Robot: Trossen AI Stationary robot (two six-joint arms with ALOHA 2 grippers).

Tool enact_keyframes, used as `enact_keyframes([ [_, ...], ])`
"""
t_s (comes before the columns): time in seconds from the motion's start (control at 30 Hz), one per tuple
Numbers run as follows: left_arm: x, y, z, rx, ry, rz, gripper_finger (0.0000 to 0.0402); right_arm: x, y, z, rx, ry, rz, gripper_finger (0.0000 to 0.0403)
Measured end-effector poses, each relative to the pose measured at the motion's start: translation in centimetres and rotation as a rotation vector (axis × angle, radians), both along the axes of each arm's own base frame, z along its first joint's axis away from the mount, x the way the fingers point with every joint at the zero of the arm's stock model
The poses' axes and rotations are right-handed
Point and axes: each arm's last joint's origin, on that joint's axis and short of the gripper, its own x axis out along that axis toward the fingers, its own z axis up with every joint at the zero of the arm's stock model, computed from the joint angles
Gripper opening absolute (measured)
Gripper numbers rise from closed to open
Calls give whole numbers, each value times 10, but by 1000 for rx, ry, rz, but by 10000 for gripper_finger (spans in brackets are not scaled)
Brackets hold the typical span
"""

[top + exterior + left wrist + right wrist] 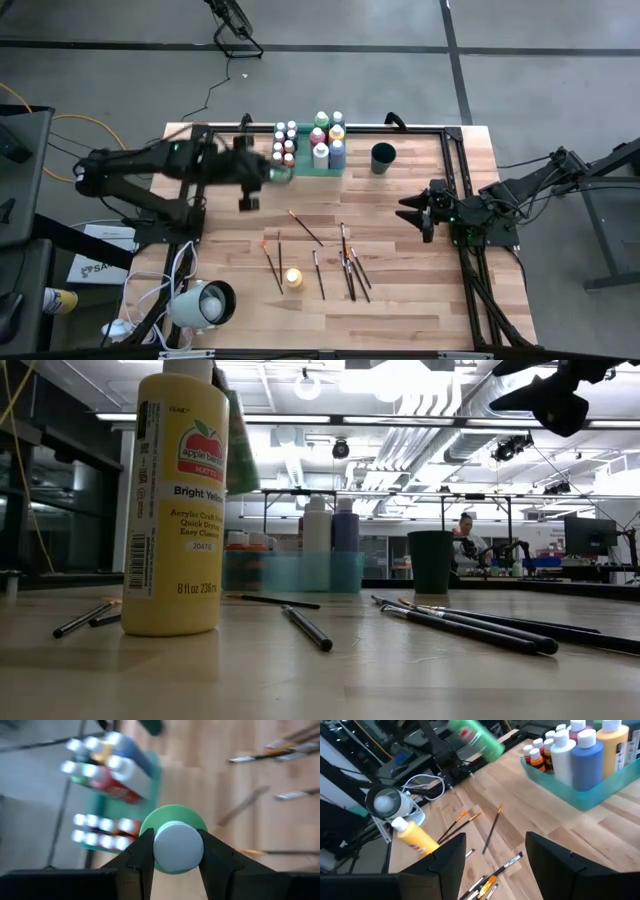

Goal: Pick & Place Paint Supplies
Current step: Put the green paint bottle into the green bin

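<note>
My left gripper (177,870) is shut on a green paint bottle (172,817) with a white cap. It holds it in the air just near-left of the translucent green tray (310,165). The same bottle (475,737) shows tilted above the table in the right wrist view. The tray holds several capped bottles (325,140). A yellow bottle (293,278) stands upright on its base near the front, among several dark-handled brushes (345,265) lying flat. My right gripper (418,215) hovers open at the table's right with nothing between its fingers (447,855). My left gripper pinches the green bottle's white cap (178,846) between its two fingers (142,855), one on each side. The fingers come from the table's left, slanting down. The bottle is lifted clear of the table and tilted, its green body pointing away from the gripper.
A dark round cup (382,157) stands to the right of the tray. A white lamp-like object (205,303) sits at the near left corner. Bare wood lies between the tray and the brushes.
</note>
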Motion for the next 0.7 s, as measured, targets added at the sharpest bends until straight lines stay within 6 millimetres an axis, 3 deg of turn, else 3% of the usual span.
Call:
enact_keyframes([
  [0.23, 12, 66, 4, 80, -42, 10, 114, 0, 0, 0, -4, -2, -13, 199],
  [0.43, 28, 122, -12, 82, -25, 21, 114, 0, -1, 0, -4, -10, -41, 199],
  [0.7, 41, 170, -35, 73, -2, 6, 114, 0, -2, 1, -9, -22, -65, 199],
])
